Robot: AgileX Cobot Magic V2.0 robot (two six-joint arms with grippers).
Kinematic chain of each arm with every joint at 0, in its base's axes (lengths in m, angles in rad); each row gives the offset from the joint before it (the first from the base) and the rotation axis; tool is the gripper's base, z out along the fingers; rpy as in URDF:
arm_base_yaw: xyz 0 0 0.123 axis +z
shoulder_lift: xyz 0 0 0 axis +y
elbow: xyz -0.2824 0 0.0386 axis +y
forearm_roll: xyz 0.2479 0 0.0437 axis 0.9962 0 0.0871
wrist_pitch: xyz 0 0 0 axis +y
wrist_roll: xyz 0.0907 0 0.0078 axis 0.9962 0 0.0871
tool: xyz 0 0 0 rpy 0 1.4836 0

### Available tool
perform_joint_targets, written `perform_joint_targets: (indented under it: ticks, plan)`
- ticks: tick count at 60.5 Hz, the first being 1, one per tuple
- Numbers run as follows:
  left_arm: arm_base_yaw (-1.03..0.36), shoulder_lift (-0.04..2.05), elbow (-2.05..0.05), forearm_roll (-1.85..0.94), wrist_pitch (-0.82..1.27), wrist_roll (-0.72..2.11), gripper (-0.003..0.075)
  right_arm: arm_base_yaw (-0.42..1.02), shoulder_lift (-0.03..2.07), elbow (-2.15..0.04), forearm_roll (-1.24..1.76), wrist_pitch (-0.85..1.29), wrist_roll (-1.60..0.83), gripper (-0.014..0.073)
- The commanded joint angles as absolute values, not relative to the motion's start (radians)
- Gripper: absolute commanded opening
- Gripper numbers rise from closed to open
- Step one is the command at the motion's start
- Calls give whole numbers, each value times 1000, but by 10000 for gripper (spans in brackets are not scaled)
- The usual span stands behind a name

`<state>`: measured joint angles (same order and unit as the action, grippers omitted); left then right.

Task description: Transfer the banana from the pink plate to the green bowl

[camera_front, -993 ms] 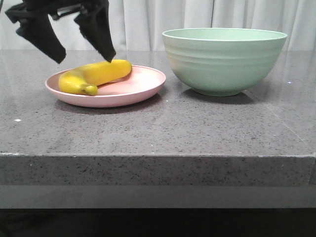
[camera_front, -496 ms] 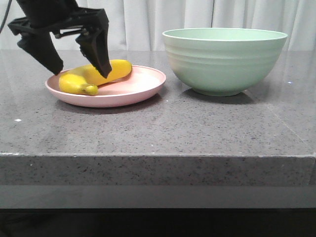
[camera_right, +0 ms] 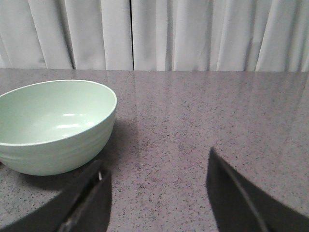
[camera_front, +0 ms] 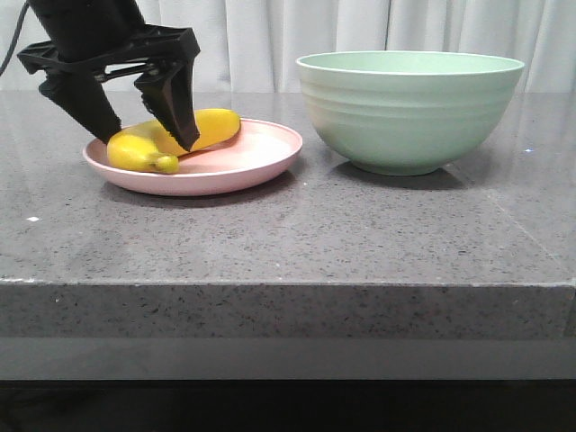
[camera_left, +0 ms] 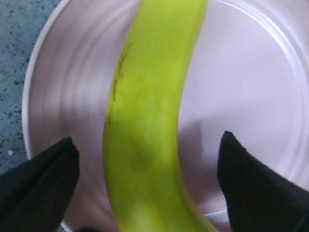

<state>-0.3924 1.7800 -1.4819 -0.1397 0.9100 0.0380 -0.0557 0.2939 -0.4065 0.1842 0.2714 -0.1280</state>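
The yellow banana (camera_front: 212,126) lies on the pink plate (camera_front: 261,155) at the left of the table. My left gripper (camera_front: 148,135) is open and low over the plate, one finger on each side of the banana. In the left wrist view the banana (camera_left: 149,111) runs between the two black fingertips (camera_left: 46,179) with gaps on both sides, on the pink plate (camera_left: 251,92). The green bowl (camera_front: 409,108) stands to the right of the plate. It also shows in the right wrist view (camera_right: 53,125). My right gripper (camera_right: 157,193) is open and empty above bare table beside the bowl.
The grey speckled stone table (camera_front: 360,234) has its front edge near the camera. White curtains (camera_front: 270,36) hang behind the table.
My left gripper has come down from above the plate until its open fingers straddle the banana. The banana, plate and bowl have not moved.
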Motion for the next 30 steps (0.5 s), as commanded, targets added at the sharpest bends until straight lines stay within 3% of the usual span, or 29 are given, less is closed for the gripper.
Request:
perform_joint_targets:
  ticks: [1,30]
  plan:
    - [-398,1737,-1515,-151,883,27,498,-60,310,-443,188,194,-134,455]
    - [-398,1780,-1515,-151,900,27,456,-60,310,-443,188,194,-134,455]
